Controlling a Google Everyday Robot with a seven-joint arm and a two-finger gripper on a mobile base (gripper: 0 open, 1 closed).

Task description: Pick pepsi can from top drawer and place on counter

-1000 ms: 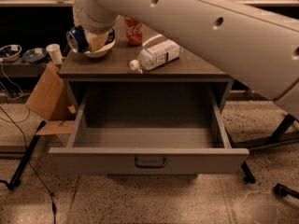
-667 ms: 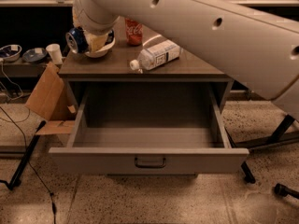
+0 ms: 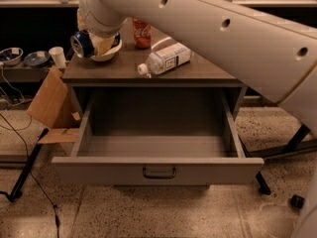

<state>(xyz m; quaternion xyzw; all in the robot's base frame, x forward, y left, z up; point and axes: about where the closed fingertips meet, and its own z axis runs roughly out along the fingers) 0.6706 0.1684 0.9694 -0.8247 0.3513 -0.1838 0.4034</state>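
The pepsi can (image 3: 81,43), blue with a silver end facing me, lies sideways in my gripper (image 3: 93,42) over the left end of the counter (image 3: 198,72). The gripper hangs from the thick white arm (image 3: 208,29) that crosses the view from the right, and it is shut on the can. A white bowl (image 3: 107,55) sits on the counter right behind the can. The can does not touch the counter. The top drawer (image 3: 158,170) is pulled fully out below, its inside bare, its dark handle at the front centre.
A red Coca-Cola can (image 3: 142,32) stands at the back of the counter. A clear plastic bottle (image 3: 166,61) lies on its side near the middle. A cardboard box (image 3: 48,103) leans at the cabinet's left, with a cup (image 3: 58,57) and bowls (image 3: 11,55) beyond.
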